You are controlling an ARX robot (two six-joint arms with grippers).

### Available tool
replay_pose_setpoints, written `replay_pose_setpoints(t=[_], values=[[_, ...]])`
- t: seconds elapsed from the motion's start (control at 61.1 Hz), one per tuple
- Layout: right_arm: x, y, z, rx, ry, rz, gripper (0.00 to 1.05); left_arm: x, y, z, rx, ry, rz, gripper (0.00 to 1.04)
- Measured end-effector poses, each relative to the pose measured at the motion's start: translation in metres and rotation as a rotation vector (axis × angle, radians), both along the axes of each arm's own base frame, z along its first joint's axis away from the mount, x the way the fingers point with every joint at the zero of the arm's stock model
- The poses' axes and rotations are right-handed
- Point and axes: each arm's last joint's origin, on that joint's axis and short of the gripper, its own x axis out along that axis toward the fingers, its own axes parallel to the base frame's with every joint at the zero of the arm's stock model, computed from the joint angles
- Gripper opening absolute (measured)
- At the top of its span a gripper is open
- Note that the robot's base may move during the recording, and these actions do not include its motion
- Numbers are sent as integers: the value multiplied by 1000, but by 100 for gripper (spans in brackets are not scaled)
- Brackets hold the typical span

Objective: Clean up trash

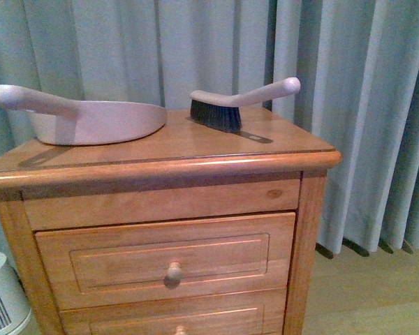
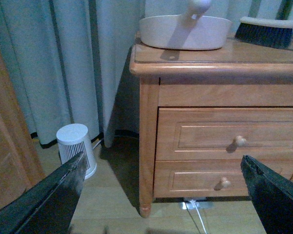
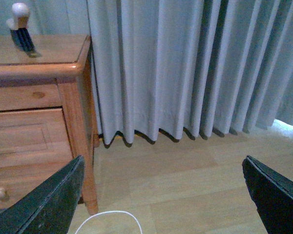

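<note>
Black fingers (image 2: 49, 200) of the left gripper (image 2: 162, 157) are spread wide with nothing between them, and same deal for the right gripper (image 3: 162, 158): jaws wide apart, holding nothing. Past the left one there's the wooden cabinet (image 2: 210, 92) with two drawers, one round knob (image 2: 240, 141) each, and one white ribbed appliance (image 2: 75, 146) standing on the floor just beside the cabinet's left leg, close to the curtain (image 2: 49, 63). Past the right one it's mostly bare wood floor (image 3: 195, 180) between the cabinet's right side and the curtain hem, decent open room there, plus one thin white cable (image 3: 107, 215) looped on the floor near the cabinet leg. On top of the cabinet: one pale dustpan (image 1: 91, 120) toward the left edge, its handle angled up toward the front, and one brush (image 1: 220, 112) toward the back right, bristles down, handle angled up to the right. The strip of top along the front edge is free. The trash itself doesn't show in any of the three views, so I can't tell where it is or which way it lies.
</note>
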Motion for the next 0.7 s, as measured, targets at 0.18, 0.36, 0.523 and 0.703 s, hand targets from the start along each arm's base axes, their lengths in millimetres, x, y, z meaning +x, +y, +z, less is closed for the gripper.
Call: replay_pose_setpoints(t=[0.18, 0.36, 0.523, 0.703], values=[[0, 0, 0, 0, 0, 0, 97, 1, 0, 0, -141, 199, -35, 97], [0, 0, 0, 0, 0, 0, 97, 7, 9, 61, -122, 127, -22, 97], [0, 0, 0, 0, 0, 0, 97, 42, 7, 133, 52, 118, -74, 97], [0, 0, 0, 0, 0, 0, 97, 104, -15, 194, 132, 233, -199, 97]])
